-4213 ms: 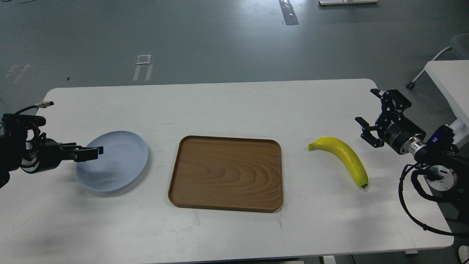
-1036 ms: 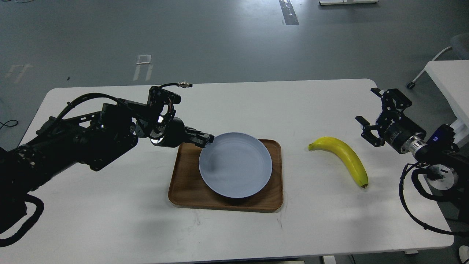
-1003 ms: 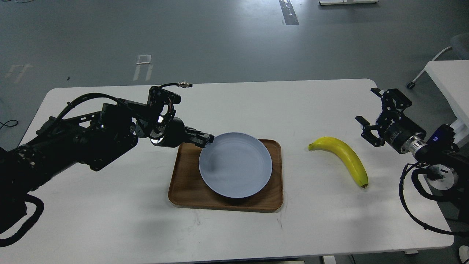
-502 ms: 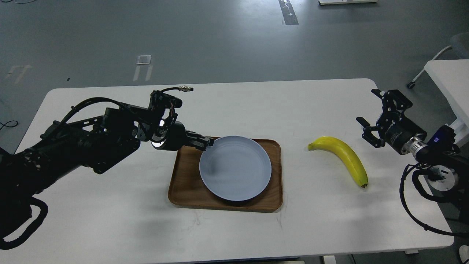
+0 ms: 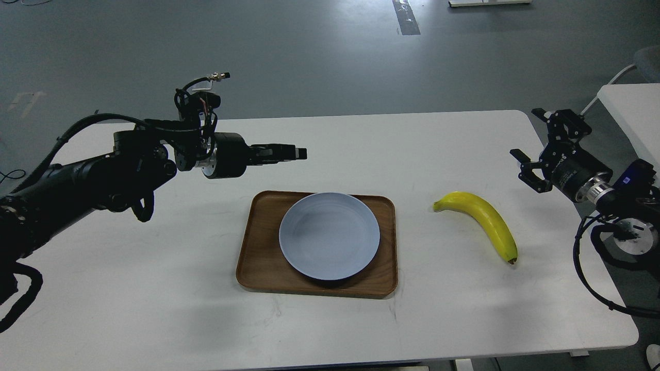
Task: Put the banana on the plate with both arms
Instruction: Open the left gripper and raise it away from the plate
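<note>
Table (image 5: 154,309) carries tray (image 5: 258,257); plate (image 5: 329,236) lies on tray. Banana (image 5: 487,222) lies on table right of tray. Left gripper (image 5: 296,152) hovers above table, empty, finger gap indeterminate. Right gripper (image 5: 539,141) fingers (image 5: 521,157) spread, empty, near banana.

Brown wooden tray (image 5: 263,257) sits mid white table (image 5: 154,309); grey floor (image 5: 309,51) behind w/ tape marks.
</note>
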### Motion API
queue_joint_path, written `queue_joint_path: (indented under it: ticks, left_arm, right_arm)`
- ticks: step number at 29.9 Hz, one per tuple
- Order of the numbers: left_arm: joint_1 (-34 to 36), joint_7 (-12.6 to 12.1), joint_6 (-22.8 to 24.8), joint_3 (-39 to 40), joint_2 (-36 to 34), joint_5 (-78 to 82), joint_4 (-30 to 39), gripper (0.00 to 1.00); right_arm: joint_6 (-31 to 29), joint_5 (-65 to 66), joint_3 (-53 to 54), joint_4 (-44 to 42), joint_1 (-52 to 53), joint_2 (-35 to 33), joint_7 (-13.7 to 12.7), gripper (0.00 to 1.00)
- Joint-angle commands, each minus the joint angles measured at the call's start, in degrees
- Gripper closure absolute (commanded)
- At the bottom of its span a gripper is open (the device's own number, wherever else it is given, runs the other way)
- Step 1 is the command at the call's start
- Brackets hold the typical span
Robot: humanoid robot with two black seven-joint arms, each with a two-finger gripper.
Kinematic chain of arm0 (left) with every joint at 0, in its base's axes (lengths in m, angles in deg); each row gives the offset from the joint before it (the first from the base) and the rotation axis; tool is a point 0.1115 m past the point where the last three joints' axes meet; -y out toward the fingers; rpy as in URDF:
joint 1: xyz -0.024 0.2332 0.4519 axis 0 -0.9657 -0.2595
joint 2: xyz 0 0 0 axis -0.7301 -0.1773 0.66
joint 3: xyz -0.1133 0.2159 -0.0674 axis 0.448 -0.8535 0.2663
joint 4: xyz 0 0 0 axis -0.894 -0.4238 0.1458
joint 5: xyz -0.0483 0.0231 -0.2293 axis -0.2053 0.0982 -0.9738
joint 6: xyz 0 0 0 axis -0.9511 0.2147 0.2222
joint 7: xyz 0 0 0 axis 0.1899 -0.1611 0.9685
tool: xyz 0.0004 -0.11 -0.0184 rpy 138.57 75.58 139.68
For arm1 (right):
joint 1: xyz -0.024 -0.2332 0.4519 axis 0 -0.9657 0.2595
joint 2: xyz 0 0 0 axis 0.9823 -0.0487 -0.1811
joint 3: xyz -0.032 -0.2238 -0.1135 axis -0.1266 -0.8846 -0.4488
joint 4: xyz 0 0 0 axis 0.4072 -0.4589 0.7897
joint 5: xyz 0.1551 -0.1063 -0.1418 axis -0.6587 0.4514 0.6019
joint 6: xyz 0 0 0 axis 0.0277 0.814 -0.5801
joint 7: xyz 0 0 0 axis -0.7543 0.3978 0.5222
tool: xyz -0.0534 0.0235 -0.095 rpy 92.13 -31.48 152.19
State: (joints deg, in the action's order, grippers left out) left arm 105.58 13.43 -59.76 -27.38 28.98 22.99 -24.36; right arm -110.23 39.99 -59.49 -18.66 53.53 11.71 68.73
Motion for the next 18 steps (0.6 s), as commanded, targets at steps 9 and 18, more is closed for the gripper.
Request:
queue_joint_path:
  ticks: [9, 18]
  left_arm:
    - [-2.4, 0.0, 1.5, 7.4, -6.4, -42.3, 2.0, 0.0]
    - [-8.8, 0.0, 1.5, 14.8, -6.5, -43.9, 2.0, 0.0]
  right_arm:
    - [0.0, 31.0, -4.0, 4.7, 9.6, -4.6, 0.0, 0.0]
    - [0.0, 59.3, -23.4, 12.0, 23.6, -6.5, 0.0, 0.0]
